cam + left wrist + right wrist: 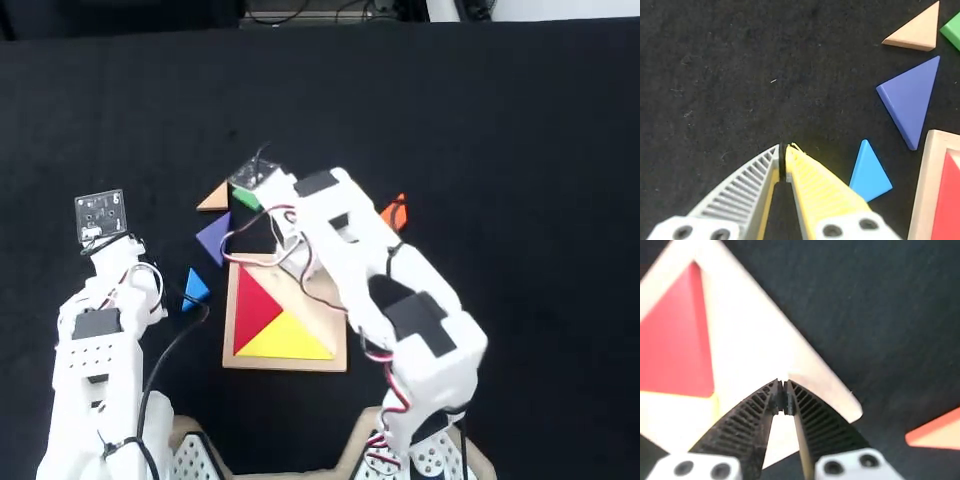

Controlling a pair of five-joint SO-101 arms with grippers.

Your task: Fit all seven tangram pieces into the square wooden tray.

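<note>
**Seated in the tray [290, 365]: red triangle [253, 305], yellow triangle [285, 342]**

The left gripper [784, 150] is held shut beside a blue triangle [869, 172]. A purple triangle [215, 238], tan triangle [213, 197] and seemingly half-hidden green piece [245, 198] are laid beyond the tray. The right gripper [784, 395] is closed over the tray floor; an orange triangle [395, 212] is seen farther right.

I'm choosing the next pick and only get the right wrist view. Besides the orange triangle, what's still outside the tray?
Observer: Four pieces, all toward the left arm's side of the tray: tan triangle, green piece, purple triangle, blue triangle.
Operator: Is the left gripper holding one?
Observer: No. The left gripper is shut and empty, near the blue triangle.
Operator: And that yellow sliver I see?
Observer: It's a large yellow triangle along the tray's near edge, against the red triangle.
</note>
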